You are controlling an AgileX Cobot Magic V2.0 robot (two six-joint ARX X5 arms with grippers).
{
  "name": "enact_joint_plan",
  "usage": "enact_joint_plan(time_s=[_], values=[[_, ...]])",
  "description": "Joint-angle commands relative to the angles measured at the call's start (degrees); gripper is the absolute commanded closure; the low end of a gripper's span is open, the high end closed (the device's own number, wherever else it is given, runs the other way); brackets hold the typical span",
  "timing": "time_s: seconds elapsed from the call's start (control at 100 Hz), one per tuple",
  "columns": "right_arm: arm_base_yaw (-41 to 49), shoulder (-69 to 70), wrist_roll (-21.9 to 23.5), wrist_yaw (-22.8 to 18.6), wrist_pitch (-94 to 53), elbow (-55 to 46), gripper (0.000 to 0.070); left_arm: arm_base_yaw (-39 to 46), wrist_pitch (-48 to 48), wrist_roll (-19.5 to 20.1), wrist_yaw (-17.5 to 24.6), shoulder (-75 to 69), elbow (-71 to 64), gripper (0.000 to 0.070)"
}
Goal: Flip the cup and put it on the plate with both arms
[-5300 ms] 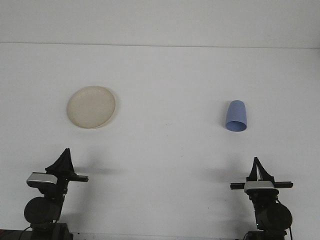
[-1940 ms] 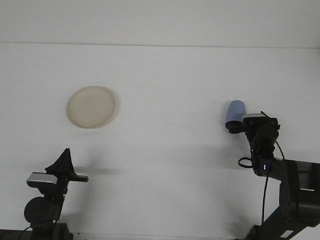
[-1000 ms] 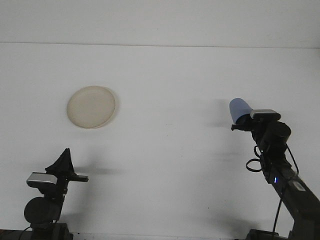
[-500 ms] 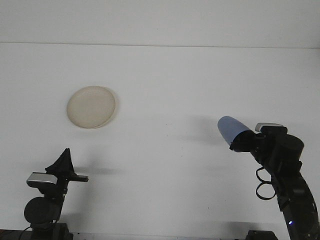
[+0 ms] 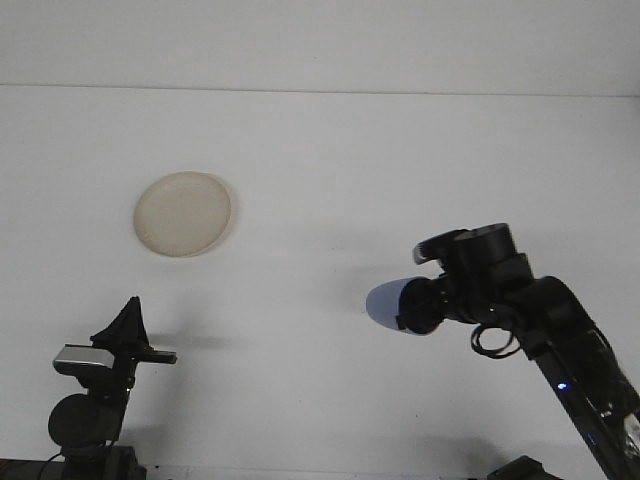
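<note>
Right gripper (image 5: 425,305) clenched on the blue cup (image 5: 392,305), held above the white tabletop (image 5: 330,160) and lying sideways, closed rounded end pointing left, away from the gripper. Cream plate (image 5: 183,214) flat on the tabletop, well apart, up and to the left of that gripper. Left gripper (image 5: 127,320) low at the near left edge, fingers together in a point, grasping nothing. No readable writing or label anywhere.
</note>
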Motion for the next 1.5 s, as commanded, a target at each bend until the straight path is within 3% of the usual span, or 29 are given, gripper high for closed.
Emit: enact_joint_plan(time_s=[0.0,0.1,0.38,0.55,1.49], values=[[4.55,4.24,-2.38,3.17,-2.16,3.23,0.0696,0.04,0.87,-0.17,-0.28,-0.07,-1.07,0.0687],[9.57,9.94,-3.48,6.64,-4.90,6.23,0.0696,0.04,0.85,-0.17,-0.28,-0.07,-1.07,0.0687],[18.47,22.67,-4.74,8.37,-5.84,9.01,0.0695,0.04,0.50,-0.17,-0.28,-0.07,-1.07,0.0687],[21.22,26.99,-5.16,13.00,-5.81,9.03,0.0696,0.04,0.50,-0.17,-0.28,-0.07,-1.07,0.0687],[22.18,31.17,-7.26,11.98,-2.93,9.01,0.0695,0.04,0.48,-0.17,-0.28,-0.07,-1.07,0.0688]])
